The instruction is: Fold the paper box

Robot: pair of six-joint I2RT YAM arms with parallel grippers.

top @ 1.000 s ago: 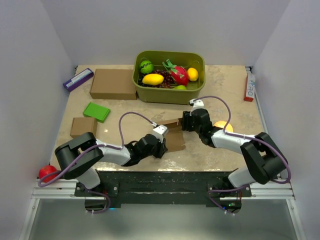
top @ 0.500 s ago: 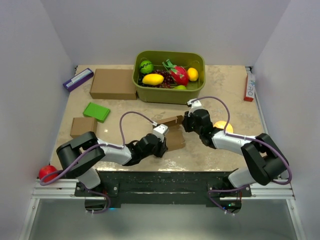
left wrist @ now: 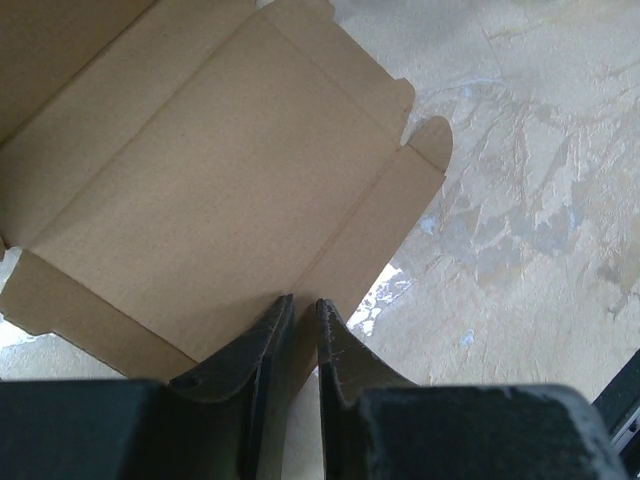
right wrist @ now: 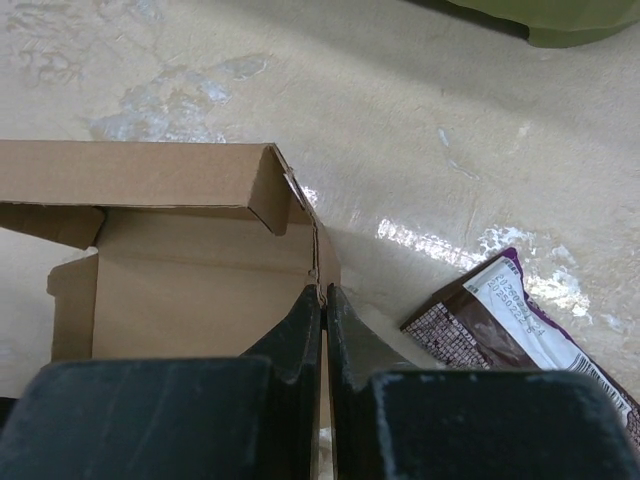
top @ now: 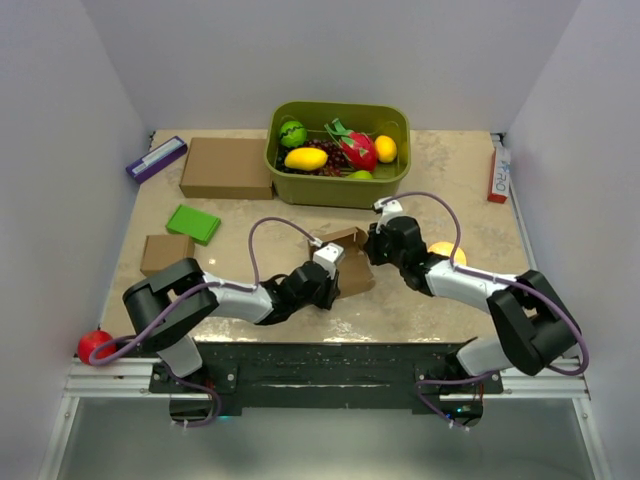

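Left gripper [left wrist: 303,304], at the 8 o'clock edge of the paper box [top: 354,277]: jaws nearly shut, apparently pinching the rim of the flat base panel, though the contact is partly hidden. The box sits mid-worktop [top: 445,175], at 6 o'clock from the green bin [top: 338,192], with one long wall raised. Right gripper [right wrist: 322,294], at the box's 2 o'clock: jaws clamped on the upright wall's corner. To fold well, anchor the base low with the left and swing the wall about its crease with the right, slowly, so the thin card neither tears nor slips
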